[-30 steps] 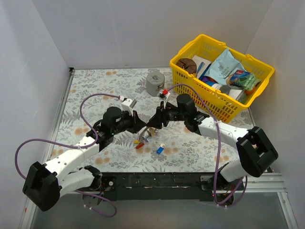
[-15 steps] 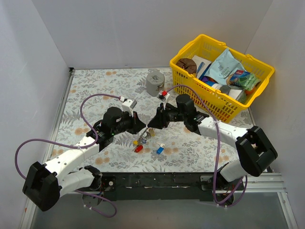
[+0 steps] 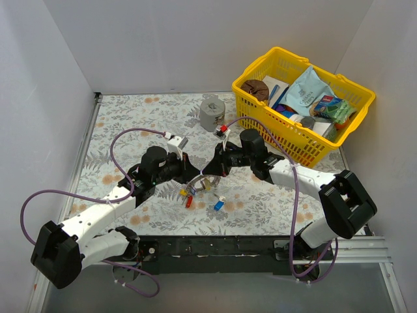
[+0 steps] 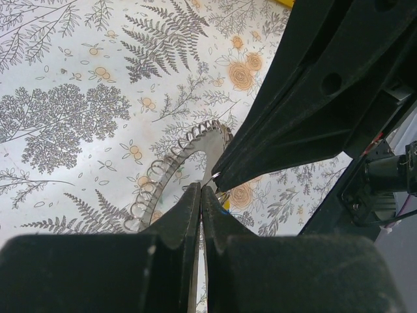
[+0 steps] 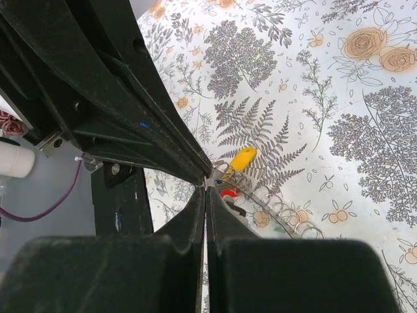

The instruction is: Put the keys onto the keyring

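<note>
The keyring [image 3: 195, 184], a flat grey ring with a ridged edge, hangs just above the floral mat between both grippers. My left gripper [image 3: 191, 175] is shut on its rim; in the left wrist view the left gripper [image 4: 201, 189] pinches the keyring [image 4: 171, 171]. My right gripper [image 3: 206, 175] meets it tip to tip. In the right wrist view the right gripper [image 5: 206, 190] is shut on thin metal at the keyring [image 5: 287, 212] edge. A yellow key [image 5: 242, 158] and a red key [image 5: 228, 193] dangle there. A blue key [image 3: 219, 204] lies on the mat.
A grey cylindrical can [image 3: 212, 112] stands behind the grippers. A yellow basket [image 3: 280, 134] full of packets sits at the back right. White walls close in the mat on three sides. Purple cables loop beside both arms.
The right gripper's jaws have closed at the ring's edge. The dangling yellow and red keys have shifted slightly. The left arm holds still.
</note>
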Motion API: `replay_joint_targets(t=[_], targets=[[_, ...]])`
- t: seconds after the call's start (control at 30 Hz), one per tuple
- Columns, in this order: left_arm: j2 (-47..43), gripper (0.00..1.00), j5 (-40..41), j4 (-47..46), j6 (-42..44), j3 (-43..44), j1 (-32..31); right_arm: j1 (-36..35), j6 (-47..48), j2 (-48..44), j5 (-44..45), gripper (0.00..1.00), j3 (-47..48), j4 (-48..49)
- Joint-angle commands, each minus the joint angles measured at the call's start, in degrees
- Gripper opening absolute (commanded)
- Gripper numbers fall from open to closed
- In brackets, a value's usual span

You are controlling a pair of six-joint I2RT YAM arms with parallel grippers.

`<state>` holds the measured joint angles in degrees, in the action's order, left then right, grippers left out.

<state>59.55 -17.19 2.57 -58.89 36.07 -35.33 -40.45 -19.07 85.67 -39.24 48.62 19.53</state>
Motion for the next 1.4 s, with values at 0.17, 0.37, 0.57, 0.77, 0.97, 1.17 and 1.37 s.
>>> replay_joint_targets(t=[0.17,0.37,0.57,0.77,0.97,1.17,1.37], targets=[[-2.94,0.32,0.66,-2.22,-0.52,2.69,-0.09,0.1,1.75,1.08,-2.5,0.01,0.6,2.1],[-6.55,0.74,6.11,-2.3,-2.01,2.07,-0.09,0.1,5.88,0.56,0.3,0.01,2.53,-2.04],[-8.39,0.93,10.68,-3.19,-3.6,1.36,-0.18,0.1,10.54,-2.52,3.64,0.01,2.01,-1.69],[-10.94,0.98,12.53,-2.92,-3.25,2.59,-0.09,0.1,14.23,-9.2,4.79,0.01,-3.43,10.34],[-12.97,0.98,9.37,-2.92,0.09,3.74,-0.09,0.1,15.47,-12.89,1.9,0.01,-8.53,24.03],[-14.2,0.8,0.87,-4.76,2.38,3.04,0.0,0.19,13.54,-16.06,-1.27,0.01,-13.99,33.54],[-15.78,0.68,-11.1,-10.73,6.59,0.49,0.0,0.19,10.64,-19.31,0.56,0.01,-18.38,42.86]])
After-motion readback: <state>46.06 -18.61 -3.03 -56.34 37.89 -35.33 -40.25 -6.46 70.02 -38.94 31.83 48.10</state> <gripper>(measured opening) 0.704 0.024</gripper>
